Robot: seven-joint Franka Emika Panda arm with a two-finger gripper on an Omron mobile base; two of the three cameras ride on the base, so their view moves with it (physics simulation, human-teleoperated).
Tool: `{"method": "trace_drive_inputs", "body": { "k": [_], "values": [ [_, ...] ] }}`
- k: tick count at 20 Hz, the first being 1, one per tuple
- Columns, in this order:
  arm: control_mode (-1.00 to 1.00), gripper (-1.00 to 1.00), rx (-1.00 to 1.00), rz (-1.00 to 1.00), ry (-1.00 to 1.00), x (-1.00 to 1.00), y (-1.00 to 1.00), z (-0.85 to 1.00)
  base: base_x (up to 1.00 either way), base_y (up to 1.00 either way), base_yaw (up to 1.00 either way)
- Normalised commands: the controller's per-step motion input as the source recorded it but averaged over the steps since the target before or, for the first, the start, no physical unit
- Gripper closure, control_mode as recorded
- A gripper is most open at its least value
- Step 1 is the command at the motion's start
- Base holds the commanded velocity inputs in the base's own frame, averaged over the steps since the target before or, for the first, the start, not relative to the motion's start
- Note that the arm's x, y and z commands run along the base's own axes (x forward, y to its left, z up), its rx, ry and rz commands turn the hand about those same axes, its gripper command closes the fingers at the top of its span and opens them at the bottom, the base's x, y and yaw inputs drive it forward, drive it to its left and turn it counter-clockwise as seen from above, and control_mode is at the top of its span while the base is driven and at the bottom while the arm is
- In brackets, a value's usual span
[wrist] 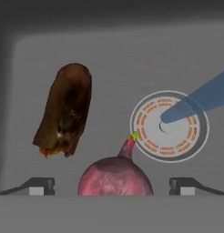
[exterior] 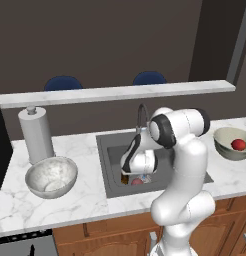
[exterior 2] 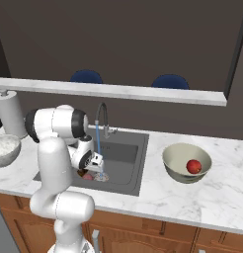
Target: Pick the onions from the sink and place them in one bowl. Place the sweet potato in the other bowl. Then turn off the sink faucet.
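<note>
left base view: the arm reaches down into the sink (exterior: 111, 162); a pinkish onion (exterior: 137, 182) lies on its floor under the hand. the red fruit (exterior: 238, 144) sits in the olive bowl (exterior: 221, 140) at right, the grey bowl (exterior: 37, 175) stands at left.

right base view: water runs from the faucet (exterior 2: 101, 114).

hand view: the gripper (wrist: 112, 185) is spread wide, the pinkish onion between its fingertips (wrist: 42, 185), not grasped. the sweet potato (wrist: 64, 110) lies left, the drain (wrist: 169, 126) right.
</note>
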Motion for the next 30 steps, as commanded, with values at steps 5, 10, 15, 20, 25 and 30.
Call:
{"method": "trace_drive_inputs", "body": {
  "k": [5, 10, 15, 20, 25, 30],
  "values": [
    [-1.0, -1.0, 0.0, 0.0, 0.0, 0.0, 0.0, -0.15, 0.0, 0.0, 0.0],
    [-1.0, -1.0, 0.0, 0.0, 0.0, 0.0, 0.0, -0.08, 0.0, 0.0, 0.0],
    [-1.0, -1.0, 0.0, 0.0, 0.0, 0.0, 0.0, -0.07, 0.0, 0.0, 0.0],
    [-1.0, -1.0, 0.0, 0.0, 0.0, 0.0, 0.0, -0.05, 0.0, 0.0, 0.0],
    [-1.0, -1.0, 0.0, 0.0, 0.0, 0.0, 0.0, -0.03, 0.0, 0.0, 0.0],
    [-1.0, -1.0, 0.0, 0.0, 0.0, 0.0, 0.0, -0.02, 0.0, 0.0, 0.0]
  ]
}}
